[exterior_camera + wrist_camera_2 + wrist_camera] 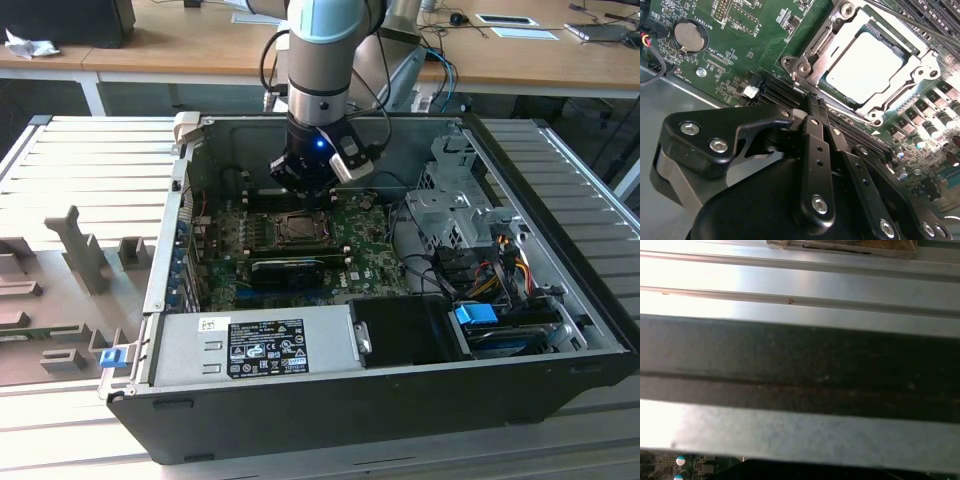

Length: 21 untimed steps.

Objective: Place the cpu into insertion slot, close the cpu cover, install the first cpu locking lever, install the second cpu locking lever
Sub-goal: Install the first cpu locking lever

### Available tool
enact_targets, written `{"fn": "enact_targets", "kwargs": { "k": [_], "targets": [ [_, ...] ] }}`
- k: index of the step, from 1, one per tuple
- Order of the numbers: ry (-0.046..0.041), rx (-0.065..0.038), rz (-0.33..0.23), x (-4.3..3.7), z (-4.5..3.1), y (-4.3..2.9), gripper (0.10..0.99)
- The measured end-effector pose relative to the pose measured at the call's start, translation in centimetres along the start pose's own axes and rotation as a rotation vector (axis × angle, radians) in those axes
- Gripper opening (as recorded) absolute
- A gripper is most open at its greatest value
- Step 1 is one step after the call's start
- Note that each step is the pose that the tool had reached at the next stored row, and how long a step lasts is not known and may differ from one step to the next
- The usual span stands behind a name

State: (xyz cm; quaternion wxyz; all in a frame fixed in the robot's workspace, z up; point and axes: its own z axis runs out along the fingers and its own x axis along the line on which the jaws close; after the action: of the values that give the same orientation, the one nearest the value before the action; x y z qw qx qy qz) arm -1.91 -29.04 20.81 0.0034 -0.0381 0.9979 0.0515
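cpu (865, 67) flat, face up in insertion slot (799, 66), cpu cover (912, 70) framing it.

The arm (318, 70) is seen as a silver-grey cylinder capped in pale blue, with black cables (272, 50) looped beside it. A blue light (319, 143) is shown on its black wrist. The gripper (812, 102) is built of matte black parts fastened with silver screws (718, 145).

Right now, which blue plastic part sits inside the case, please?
The blue part at the exterior view's right; the blue clip at its left sits outside.
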Motion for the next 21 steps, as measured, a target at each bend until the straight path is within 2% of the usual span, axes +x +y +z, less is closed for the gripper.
{"fn": "enact_targets", "kwargs": {
  "k": [7, 21],
  "targets": [
    [0.0003, 0.001, 0.000, -0.09, 0.41, -0.07, 0.106],
    [-0.0001, -0.002, 0.000, -0.09, 0.69, -0.35, 0.106]
  ]
}}
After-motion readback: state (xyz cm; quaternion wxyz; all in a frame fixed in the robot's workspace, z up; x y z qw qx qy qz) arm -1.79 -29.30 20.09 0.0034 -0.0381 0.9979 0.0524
